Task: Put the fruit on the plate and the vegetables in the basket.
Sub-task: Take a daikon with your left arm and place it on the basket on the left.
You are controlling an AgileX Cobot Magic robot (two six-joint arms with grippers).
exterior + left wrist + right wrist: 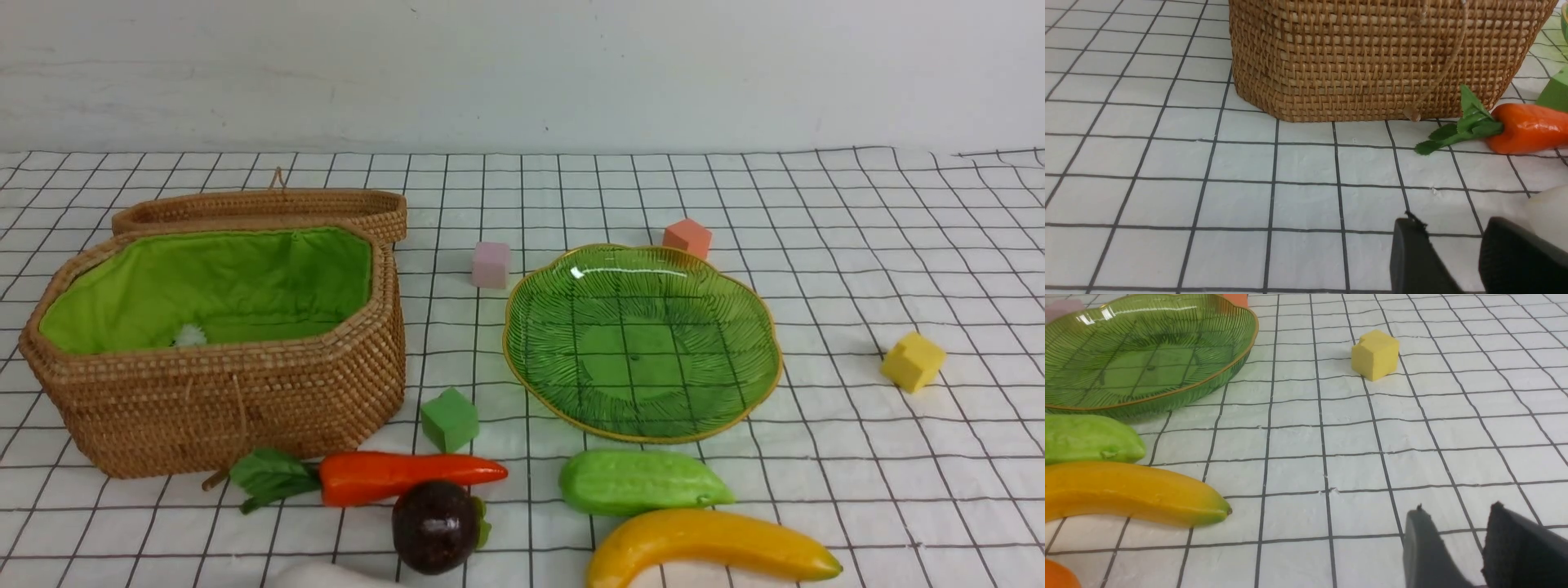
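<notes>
The basket (pixel 212 408) is standing open on the left, lid (pixel 261 208) behind it. Before it the carrot (pixel 408 476) and purple ball (pixel 437 525) are lying, a green cube (pixel 449 419) just beside the carrot. Further right, cucumber (pixel 645 482) and banana (pixel 710 547) are lying before the plate (pixel 641 339). The left gripper (pixel 1451 228) and right gripper (pixel 1457 516) are hanging partly open, holding nothing.

radish (pixel 326 576) and banana (pixel 710 545) cut by bottom edge.
</notes>
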